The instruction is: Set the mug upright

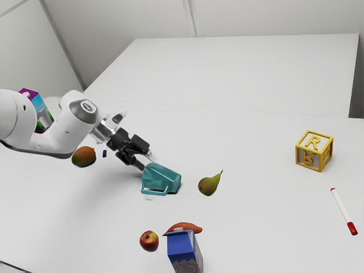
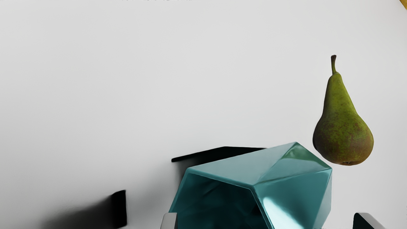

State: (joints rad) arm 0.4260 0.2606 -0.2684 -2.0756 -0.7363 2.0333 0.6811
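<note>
The teal mug (image 1: 162, 178) lies on its side on the table, its handle toward the exterior view's bottom and its mouth toward the arm. My gripper (image 1: 147, 162) is close to the mug's mouth end. In the wrist view the mug (image 2: 286, 187) shows its open mouth and faceted side, while the gripper (image 2: 265, 221) has its two fingertips wide apart, one by the mouth and one beyond the mug's side. The fingers are open; whether either one touches the mug cannot be told.
A pear (image 1: 209, 185) lies just past the mug's base. Toward the exterior view's bottom are an apple (image 1: 149, 241), a sweet potato (image 1: 190, 227) and a blue carton (image 1: 184, 250). A mango (image 1: 83, 156) is near the arm; a letter block (image 1: 314, 151) and marker (image 1: 343, 210) lie farther off.
</note>
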